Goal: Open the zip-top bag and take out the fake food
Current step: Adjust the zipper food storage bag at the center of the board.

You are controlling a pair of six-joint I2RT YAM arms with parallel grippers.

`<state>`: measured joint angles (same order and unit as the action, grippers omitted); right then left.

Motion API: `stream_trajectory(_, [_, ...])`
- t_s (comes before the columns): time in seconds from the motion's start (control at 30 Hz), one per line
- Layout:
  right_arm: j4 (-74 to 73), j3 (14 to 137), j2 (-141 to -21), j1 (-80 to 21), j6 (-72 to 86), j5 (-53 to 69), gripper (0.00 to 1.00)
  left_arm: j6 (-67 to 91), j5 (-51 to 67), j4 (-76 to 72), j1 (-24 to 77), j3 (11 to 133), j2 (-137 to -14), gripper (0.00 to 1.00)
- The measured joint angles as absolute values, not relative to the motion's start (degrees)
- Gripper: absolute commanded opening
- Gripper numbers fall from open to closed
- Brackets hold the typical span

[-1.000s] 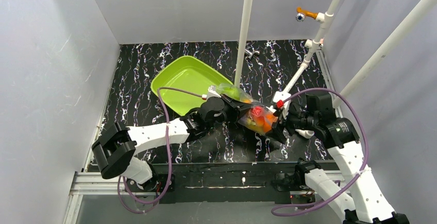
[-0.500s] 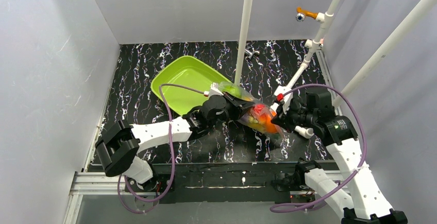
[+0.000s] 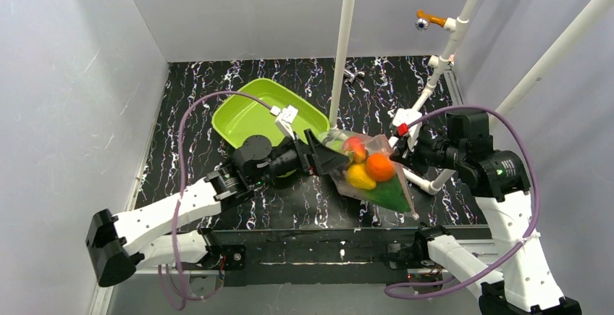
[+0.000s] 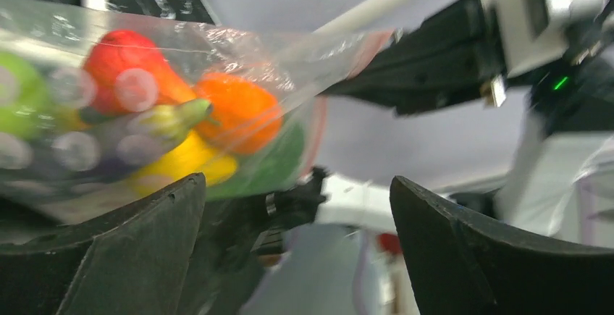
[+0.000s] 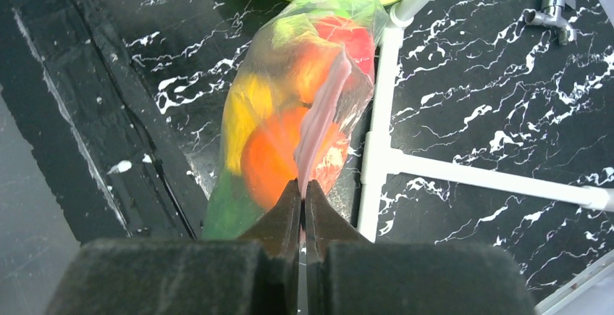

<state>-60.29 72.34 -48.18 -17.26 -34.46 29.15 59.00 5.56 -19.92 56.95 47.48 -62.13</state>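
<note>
The right gripper [image 5: 300,188] has its fingers pressed together on the pinkish zip strip [image 5: 318,112] of the clear crinkly plastic zip-top bag [image 3: 371,177]. It pinches the strip's near end, and the strip runs off toward 12 o'clock in the right wrist view. The bag hangs lifted above the black white-veined table [image 3: 203,83], at 4 o'clock from the lime-green square plastic tray [image 3: 246,116], with its lowest corner close to the table's near edge. Inside is the small plastic fake food [image 3: 379,166]: an orange, a yellow lemon, a red fruit and something green at the bottom. The left gripper [image 4: 295,185] has its fingers spread wide and holds nothing. The bag sits at 10 o'clock in the left wrist view, and I cannot tell whether it touches a finger. In the right wrist view a white pipe frame [image 5: 380,123] lies just beside the bag at 3 o'clock, and bare tabletop opens at 9 o'clock. In the top view a tall white upright pipe [image 3: 342,47] rises at the bag's 12 o'clock.
</note>
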Motion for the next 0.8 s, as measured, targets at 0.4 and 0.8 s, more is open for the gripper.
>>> stream_trajectory(0.4, [-74.28, 88.97, -58.48, -17.26, -49.98, 36.27, 0.01, 10.79, 14.35, 1.98, 56.14, 50.41, -49.43, 0.98])
stream_trajectory(0.8, [-84.27, 98.32, -69.38, -21.67, -59.55, 41.32, 0.01, -12.99, 21.54, -3.11, 55.92, 61.17, -65.17, 0.98])
